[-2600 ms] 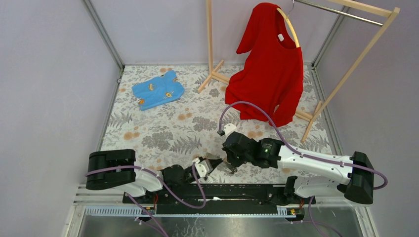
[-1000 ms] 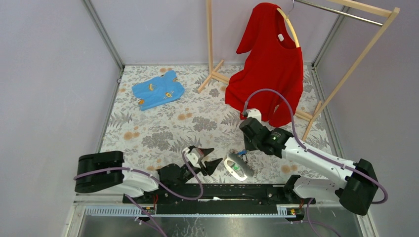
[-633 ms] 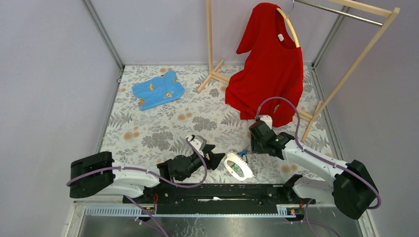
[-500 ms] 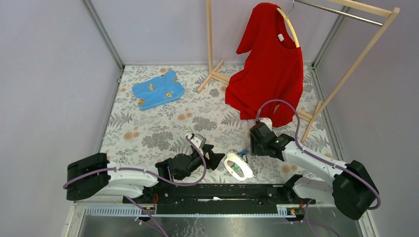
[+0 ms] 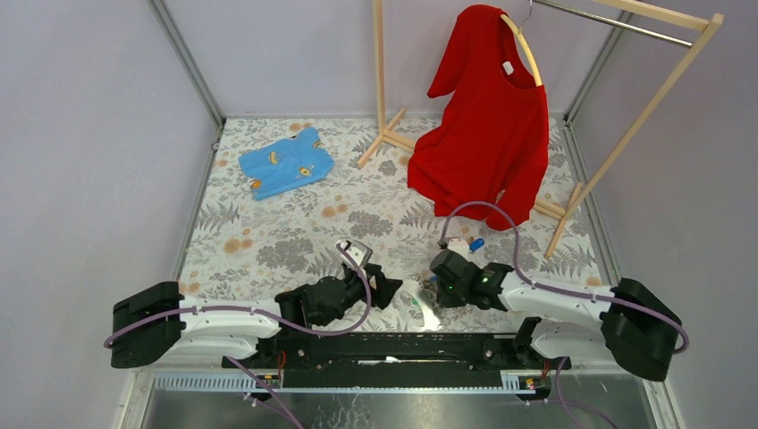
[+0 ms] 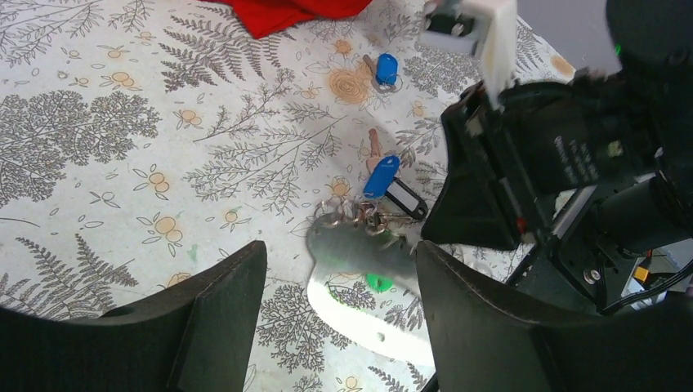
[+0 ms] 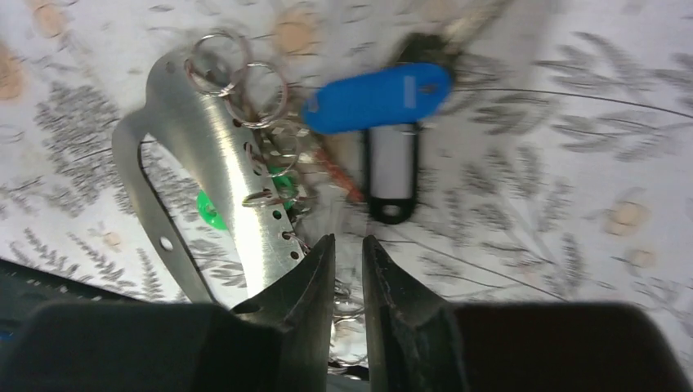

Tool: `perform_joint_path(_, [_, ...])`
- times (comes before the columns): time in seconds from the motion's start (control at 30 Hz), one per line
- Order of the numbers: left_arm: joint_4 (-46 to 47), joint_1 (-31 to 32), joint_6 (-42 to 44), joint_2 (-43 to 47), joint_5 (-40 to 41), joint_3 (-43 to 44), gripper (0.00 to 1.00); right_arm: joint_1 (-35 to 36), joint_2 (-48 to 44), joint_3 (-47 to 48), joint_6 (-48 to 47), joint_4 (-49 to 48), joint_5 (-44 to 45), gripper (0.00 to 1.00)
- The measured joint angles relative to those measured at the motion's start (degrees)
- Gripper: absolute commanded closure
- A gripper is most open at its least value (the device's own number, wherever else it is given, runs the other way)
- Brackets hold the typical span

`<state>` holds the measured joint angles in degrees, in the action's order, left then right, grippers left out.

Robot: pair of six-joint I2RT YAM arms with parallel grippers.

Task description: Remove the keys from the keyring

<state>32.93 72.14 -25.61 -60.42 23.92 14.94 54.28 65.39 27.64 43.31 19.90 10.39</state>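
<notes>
While my left gripper (image 6: 339,260) hangs with its two black fingers spread wide over the fern-printed tablecloth (image 6: 122,122), the bunch of wire keyrings (image 6: 347,214) lies on the cloth just beyond them. On that bunch I count one flat silvery metal plate (image 6: 359,253) with a green spot, one bright blue plastic tag (image 6: 382,175) and one black-framed clear tag (image 6: 406,198). A small coppery key (image 6: 374,147) lies just past the blue tag; I cannot tell whether it is threaded on. One blue-headed key (image 6: 386,68) lies apart, farther out. My right gripper (image 7: 347,245) sits low over the bunch, its fingers drawn almost together. Thin rings show in the slit between them, but I cannot tell whether they are pinched. Two garments are in view: one red long-sleeved shirt (image 5: 490,116) hanging on the wooden rack (image 5: 380,63), and one small blue shirt (image 5: 286,163) flat on the cloth.
</notes>
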Motion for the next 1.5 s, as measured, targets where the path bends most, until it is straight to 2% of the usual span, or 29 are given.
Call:
perform_joint_path(0.17, [-2.56, -0.42, 0.02, 2.51, 0.37, 0.5, 0.28, 3.91, 10.56, 6.29, 1.01, -4.72, -1.75, 0.73])
perform_joint_path(0.33, [-9.57, -1.97, -0.26, 4.85, 0.85, 3.45, 0.26, 3.58, 25.77, 19.04, -1.97, -11.02, -4.9, 0.7])
perform_joint_path(0.43, [-14.19, -2.58, -0.66, 6.95, 1.44, 6.01, 0.24, 2.16, 31.28, 25.44, -4.15, -14.27, -7.76, 0.65])
perform_joint_path(0.53, [-19.5, -2.93, -1.46, 9.88, 2.67, 8.9, 0.16, -0.02, 32.37, 28.81, -6.32, -15.58, -9.6, 0.56])
perform_joint_path(0.6, [-22.95, -2.99, -2.03, 12.04, 3.63, 10.62, 0.03, -1.31, 31.8, 30.03, -8.02, -15.58, -9.62, 0.48])
perform_joint_path(0.8, [-33.62, -3.1, -4.48, 16.24, 6.93, 17.38, 0.01, -3.67, 22.4, 29.4, -11.85, -12.02, -6.47, 0.26])
perform_joint_path(0.83, [-35.08, -3.15, -4.74, 16.57, 7.34, 18.6, 0.01, -3.82, 19.76, 29.18, -12.57, -11.1, -5.33, 0.2])
perform_joint_path(0.87, [-37.44, -3.15, -4.98, 16.76, 7.76, 20.35, 0.01, -3.89, 17.4, 29.09, -13.03, -10.38, -4.46, 0.05])
perform_joint_path(0.9, [-39.36, -3.15, -5.22, 16.81, 8.22, 22.16, 0.01, -3.93, 14.69, 29.07, -13.62, -9.55, -3.37, 0.01])
perform_joint_path(1.13, [-50.73, -3.15, -8.02, 14.27, 13.29, 35.36, 0.01, -4.04, -1.84, 27.82, -16.63, -6.95, 3.15, 0.0])
perform_joint_path(1.5, [-59.01, -3.26, -9.7, 9.29, 15.85, 40.44, 0.01, -4.04, -20.44, 24.52, -19.15, -1.99, 7.91, 0.0])
